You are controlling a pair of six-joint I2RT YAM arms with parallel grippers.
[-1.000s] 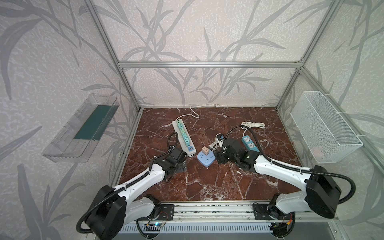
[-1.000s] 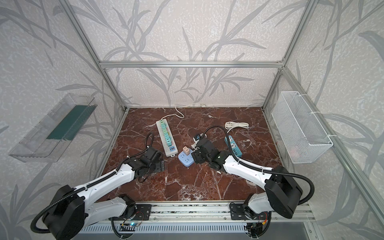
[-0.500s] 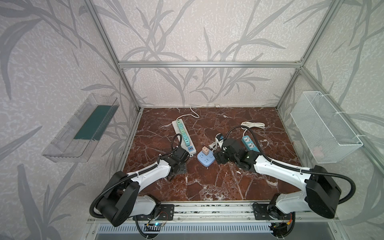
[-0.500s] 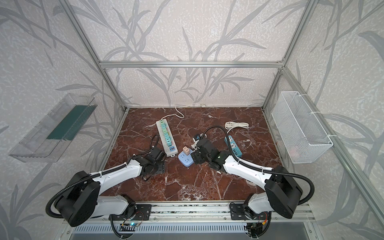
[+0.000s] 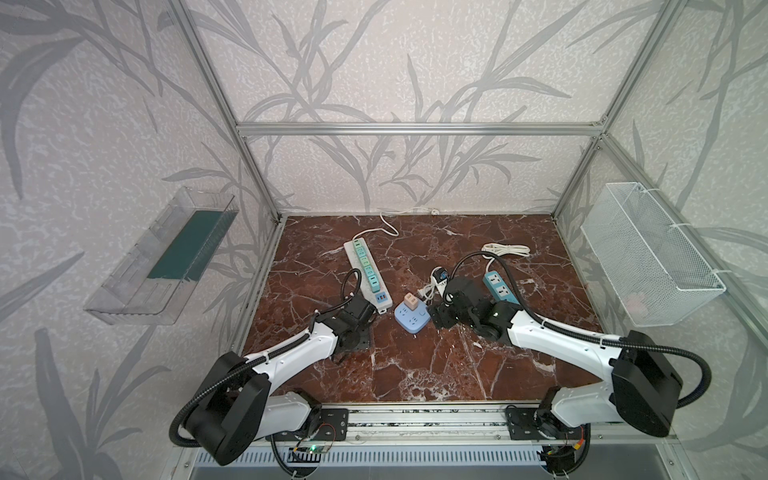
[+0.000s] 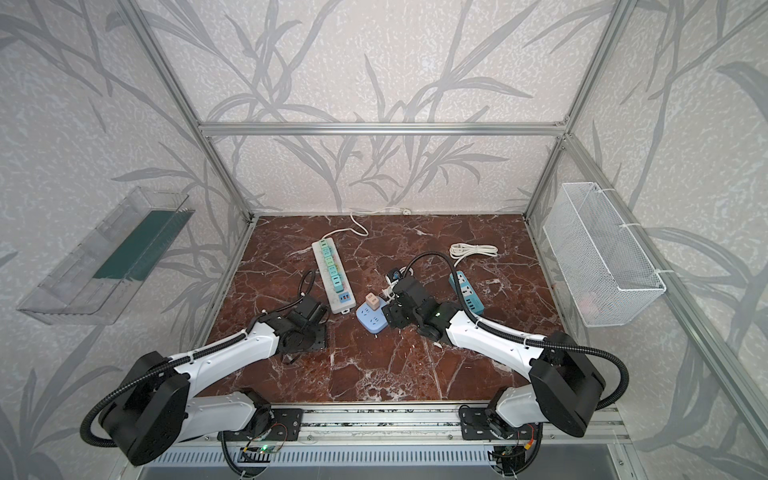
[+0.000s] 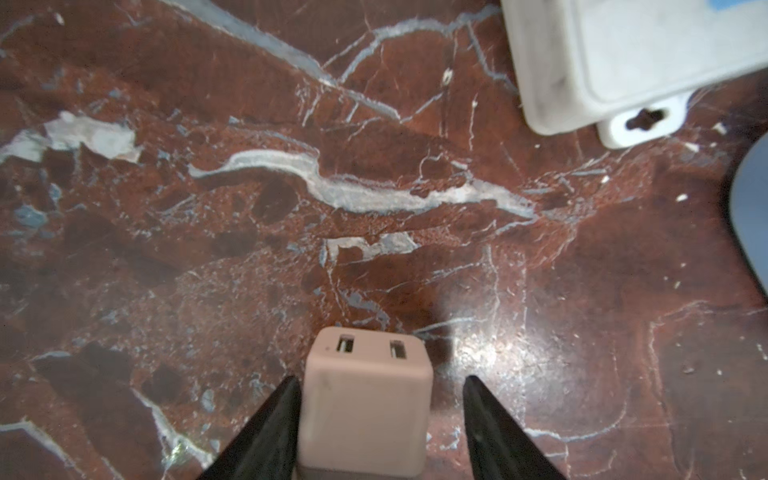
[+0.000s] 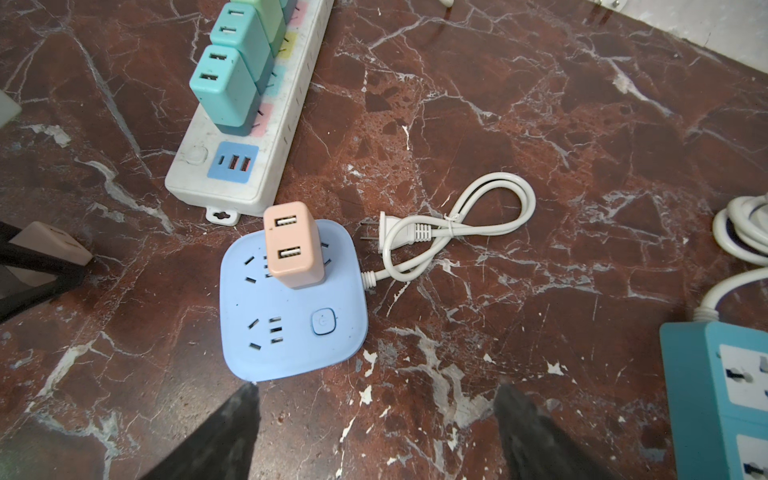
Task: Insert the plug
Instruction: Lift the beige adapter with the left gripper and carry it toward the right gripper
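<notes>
Overhead, in both top views, my left arm reaches low beside the blue block; the wire basket holds something pinkish, too faint to name, the clear tray only a green liner. From the left wrist, my left fingers straddle the plug on the desk, one touching, one standing off: I should centre before squeezing. From the right wrist, my right fingers hang spread near the block, whose free sockets wait.

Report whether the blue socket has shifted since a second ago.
No. In a top view the blue socket lies just as it did, at the same small gap from the near end of the white strip.
</notes>
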